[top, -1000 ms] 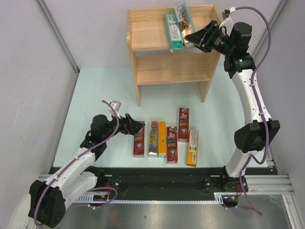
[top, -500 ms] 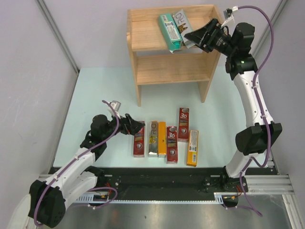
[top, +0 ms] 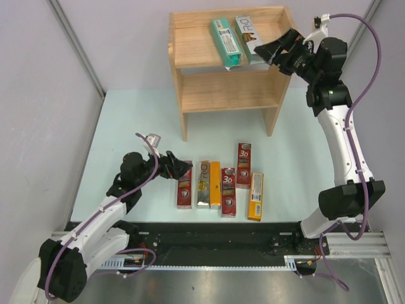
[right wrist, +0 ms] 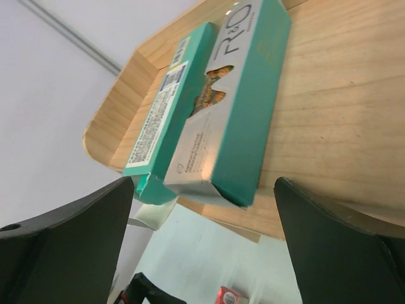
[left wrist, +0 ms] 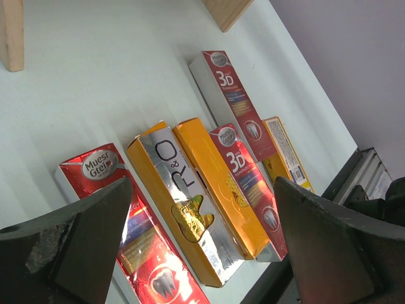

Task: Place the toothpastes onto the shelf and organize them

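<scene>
The wooden shelf [top: 197, 49] stands at the back. Two toothpastes lie side by side on its top tier, a teal carton [top: 225, 40] and a silver-teal "R&O" carton [top: 248, 37]. Their near ends stick out over the front edge. My right gripper [top: 269, 52] hangs open just in front and to the right of them, touching neither. In its wrist view the teal carton [right wrist: 166, 117] and the "R&O" carton [right wrist: 237, 107] lie beyond the gripper [right wrist: 205, 244]. Several toothpastes lie in a row on the table: red [top: 184, 189], silver [top: 202, 183], orange [top: 215, 185], red "3D" [top: 228, 191]. My left gripper [top: 181, 170] is open, well above the red one [left wrist: 120, 218].
Another red "3D" carton [top: 243, 163] and an orange-yellow one [top: 255, 196] lie at the right of the row. The shelf's lower tier [top: 221, 92] holds nothing. Grey walls close in both sides, and a black rail [top: 209, 237] runs along the near table edge.
My right gripper opened and let go of the silver-teal carton, which now lies flat beside the teal one. The gripper drew back to the right. The left arm stayed still.
</scene>
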Available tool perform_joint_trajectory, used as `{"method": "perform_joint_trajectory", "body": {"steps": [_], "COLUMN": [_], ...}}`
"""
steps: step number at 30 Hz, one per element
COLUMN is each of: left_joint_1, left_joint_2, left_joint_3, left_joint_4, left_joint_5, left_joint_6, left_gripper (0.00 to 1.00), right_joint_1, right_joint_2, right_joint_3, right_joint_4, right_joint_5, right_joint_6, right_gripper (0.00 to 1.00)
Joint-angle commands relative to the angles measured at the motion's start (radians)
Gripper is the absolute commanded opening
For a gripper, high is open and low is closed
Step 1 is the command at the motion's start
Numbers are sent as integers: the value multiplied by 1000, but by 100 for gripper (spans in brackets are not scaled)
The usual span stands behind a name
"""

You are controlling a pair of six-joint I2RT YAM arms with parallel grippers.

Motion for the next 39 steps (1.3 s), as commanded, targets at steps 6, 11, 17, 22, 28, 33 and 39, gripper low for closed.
{"method": "perform_joint_trajectory", "body": {"steps": [6,11,17,22,28,33,39], "left_joint_1": [-4,-9,-38,-91,-176,-229,-257], "left_joint_2": [4,19,72,154,293,387,438], "left_joint_3": [-1,11,74,157,272,337,338], "left_joint_4": [17,13,-85,-252,-375,-441,-454], "left_joint_5": [-3,-15,-112,-256,-472,-599,-667], "left_joint_6": [2,5,37,57,42,10,-32], "left_gripper": [100,100,100,100,100,100,94], "right_joint_1": [-4,-1,42,134,267,313,339], "right_joint_2": [-212,-229,-269,-306,-346,-378,-424], "right_joint_3": [-179,-202,-291,-369,-500,-609,-742], "right_joint_4": [-6,-15,-27,-75,-123,-126,-124], "right_joint_5": [186,169,170,286,400,431,434], "right_joint_6": [-74,-88,-106,-178,-218,-216,-207], "right_gripper": [100,100,100,100,100,100,100]}}
